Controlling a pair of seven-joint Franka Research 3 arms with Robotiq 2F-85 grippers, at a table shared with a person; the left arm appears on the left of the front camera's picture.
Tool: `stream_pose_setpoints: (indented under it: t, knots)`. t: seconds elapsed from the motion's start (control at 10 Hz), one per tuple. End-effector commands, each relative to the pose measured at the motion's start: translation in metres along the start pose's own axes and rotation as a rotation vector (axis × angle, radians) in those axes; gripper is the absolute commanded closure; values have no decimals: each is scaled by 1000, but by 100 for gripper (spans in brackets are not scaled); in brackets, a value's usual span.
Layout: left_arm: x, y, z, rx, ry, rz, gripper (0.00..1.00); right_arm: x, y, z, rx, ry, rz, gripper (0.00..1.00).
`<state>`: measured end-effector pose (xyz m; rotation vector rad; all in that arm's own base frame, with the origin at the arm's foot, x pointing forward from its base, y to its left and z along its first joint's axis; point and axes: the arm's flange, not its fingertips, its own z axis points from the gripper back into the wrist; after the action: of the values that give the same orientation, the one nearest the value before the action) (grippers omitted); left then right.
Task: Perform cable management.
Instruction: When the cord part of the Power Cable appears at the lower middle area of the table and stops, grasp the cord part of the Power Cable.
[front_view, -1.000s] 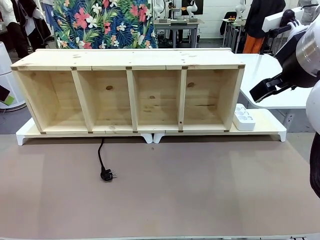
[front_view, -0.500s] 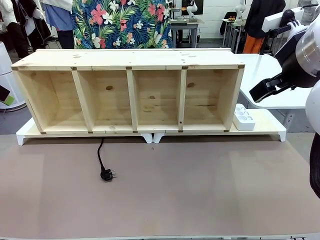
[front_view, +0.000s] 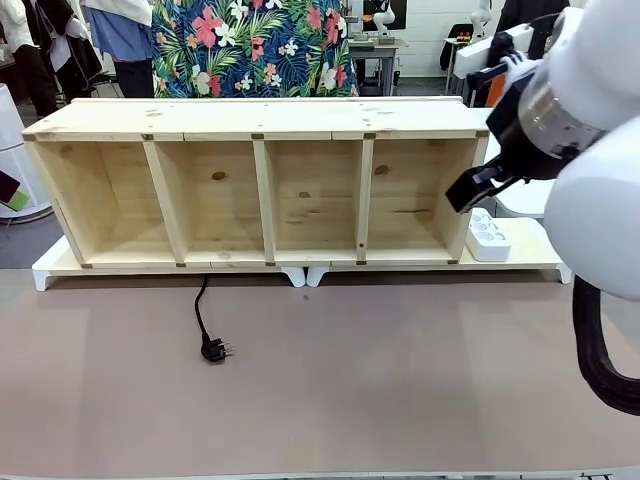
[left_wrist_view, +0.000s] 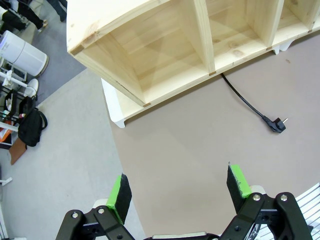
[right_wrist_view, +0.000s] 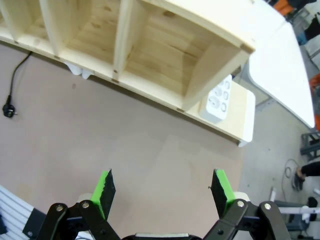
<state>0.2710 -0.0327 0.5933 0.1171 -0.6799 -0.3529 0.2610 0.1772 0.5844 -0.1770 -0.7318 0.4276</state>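
The cable is a thin black cord that comes out from under the wooden shelf and ends in a small black plug lying on the brown table. The cable and its plug also lie at the right of the left wrist view, and the cable sits at the far left of the right wrist view. My left gripper hangs open high over the table's left end, holding nothing. My right gripper is open and empty above the table's right part.
The four-bay shelf rests on a white stand. A white power strip lies on that stand beside the shelf's right end, seen too as the power strip. My right arm fills the upper right. A person in a floral shirt stands behind the shelf.
My right arm has swung in from the right edge toward the shelf's right end. The person in the floral shirt has moved right behind the shelf. The cable has not moved.
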Motion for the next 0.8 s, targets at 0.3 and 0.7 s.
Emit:
stream_pose_setpoints:
  t: [0.3,0.7]
  knots:
    - [1,1,1,1,-9,1,0,44,53,-27,129,72,-85,0]
    - [1,1,1,1,-9,1,0,82,114,-67,203,152,-97,0]
